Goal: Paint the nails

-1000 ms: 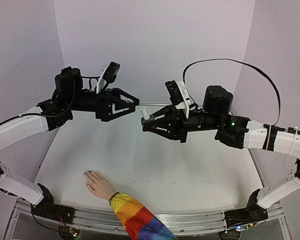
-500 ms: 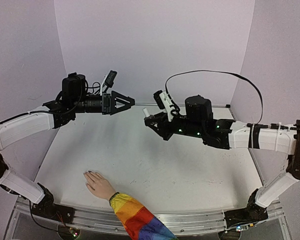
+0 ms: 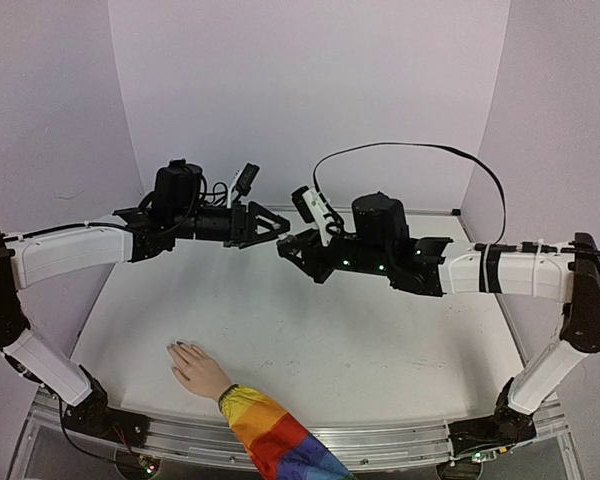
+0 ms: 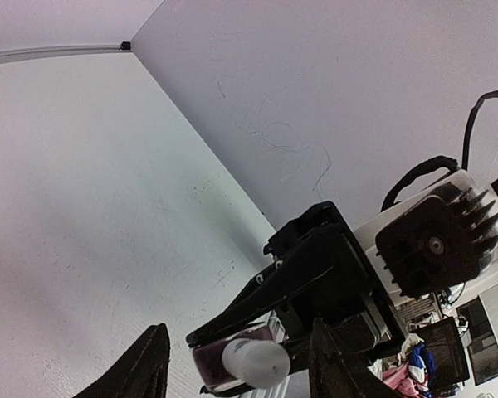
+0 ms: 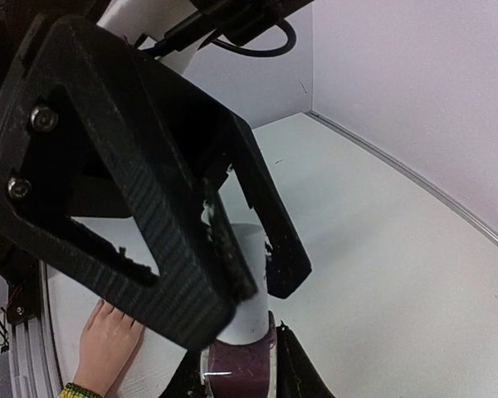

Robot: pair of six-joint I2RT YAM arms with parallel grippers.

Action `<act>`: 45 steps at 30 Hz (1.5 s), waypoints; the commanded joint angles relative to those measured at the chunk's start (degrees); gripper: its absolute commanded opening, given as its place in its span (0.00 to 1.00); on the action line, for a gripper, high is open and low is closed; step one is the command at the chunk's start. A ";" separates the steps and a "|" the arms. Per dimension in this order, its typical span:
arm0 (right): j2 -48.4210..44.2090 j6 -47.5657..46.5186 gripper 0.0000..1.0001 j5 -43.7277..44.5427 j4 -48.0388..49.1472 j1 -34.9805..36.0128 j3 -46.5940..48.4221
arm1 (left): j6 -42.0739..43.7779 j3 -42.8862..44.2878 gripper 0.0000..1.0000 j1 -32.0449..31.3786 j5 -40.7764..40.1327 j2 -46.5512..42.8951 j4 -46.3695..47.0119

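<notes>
1. Both arms are raised above the counter (image 3: 360, 350) and meet tip to tip at mid-span.
2. Right gripper (image 3: 284, 251): jaws closed on a small bottle (image 4: 214, 366) with a dark purple body and a white cap (image 4: 257, 362). The cap points toward the left arm.
3. Left gripper (image 3: 278, 228): jaws open and straddling the cap. The left wrist view shows a gap on each side. In the right wrist view the fingers (image 5: 232, 274) flank the cap closely; I cannot tell whether they touch it.
4. The pale hand (image 3: 200, 372) lies palm down on the counter near the front edge, left of centre, well below and apart from both grippers. Its rainbow sleeve (image 3: 275, 440) runs off toward the near edge.
5. The nails (image 3: 178, 346) are at the fingertips, pointing toward the far left. Dark specks show there in the top view, but it is too small to say which nails carry polish.
</notes>
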 commanded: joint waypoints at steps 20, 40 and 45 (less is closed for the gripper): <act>-2.44 4.55 0.00 -32.30 6.51 -3.26 4.66 | 16.23 6.87 0.00 -5.47 13.32 -3.44 -2.21; -8.75 2.97 0.00 -43.00 6.27 -4.87 -0.94 | 16.46 5.94 0.72 -4.98 14.12 -8.17 -2.49; -7.38 -1.19 0.00 -32.48 -3.17 -4.91 1.43 | 16.44 6.35 0.81 -3.66 11.74 -6.93 -6.63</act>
